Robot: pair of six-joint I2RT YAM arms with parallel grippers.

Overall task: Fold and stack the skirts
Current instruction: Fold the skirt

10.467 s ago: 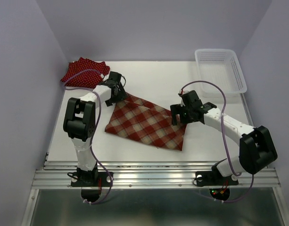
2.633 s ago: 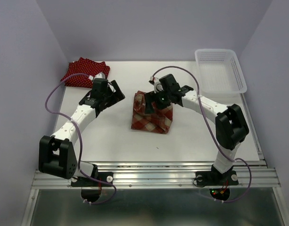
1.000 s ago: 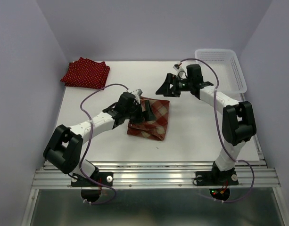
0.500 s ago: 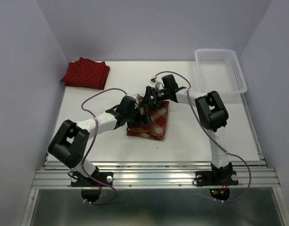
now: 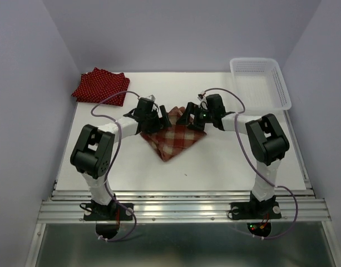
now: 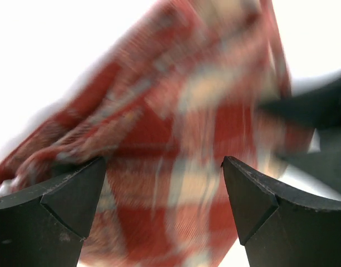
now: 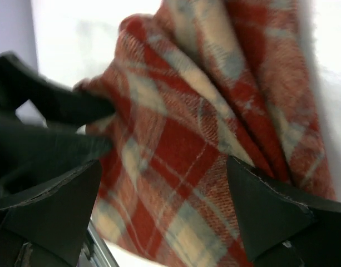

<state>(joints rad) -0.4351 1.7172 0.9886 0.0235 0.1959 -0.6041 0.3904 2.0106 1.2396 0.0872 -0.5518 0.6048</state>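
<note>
My left fingers (image 6: 45, 222) and right fingers (image 7: 270, 222) are spread wide, the plaid skirt (image 5: 174, 140) between each pair, unclamped.

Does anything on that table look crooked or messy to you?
Yes. The plaid skirt lies askew mid-table, turned cornerwise with one corner pointing toward the near edge. Its far edge looks rumpled where it sits between the left gripper and the right gripper, both open.
</note>
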